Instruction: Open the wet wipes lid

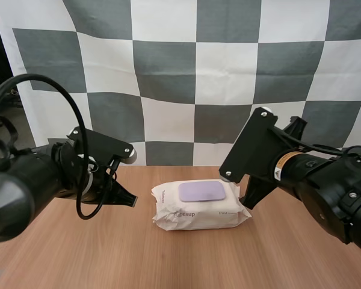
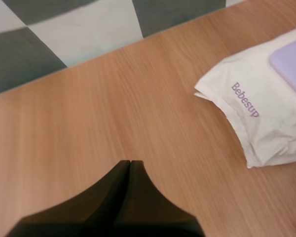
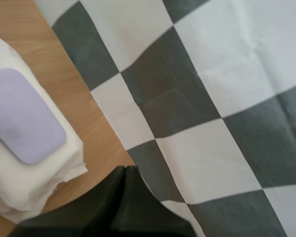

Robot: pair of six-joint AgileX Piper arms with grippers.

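A white pack of wet wipes lies in the middle of the wooden table, its flat lilac lid closed on top. My left gripper hovers to the left of the pack, apart from it. In the left wrist view its fingers lie together as one dark wedge, with the pack and a corner of the lid off to the side. My right gripper hangs just off the pack's right end. Its fingers also form one wedge, beside the pack and the lid.
The wooden table spreads bare in front of and to both sides of the pack. Its far edge runs close behind the pack.
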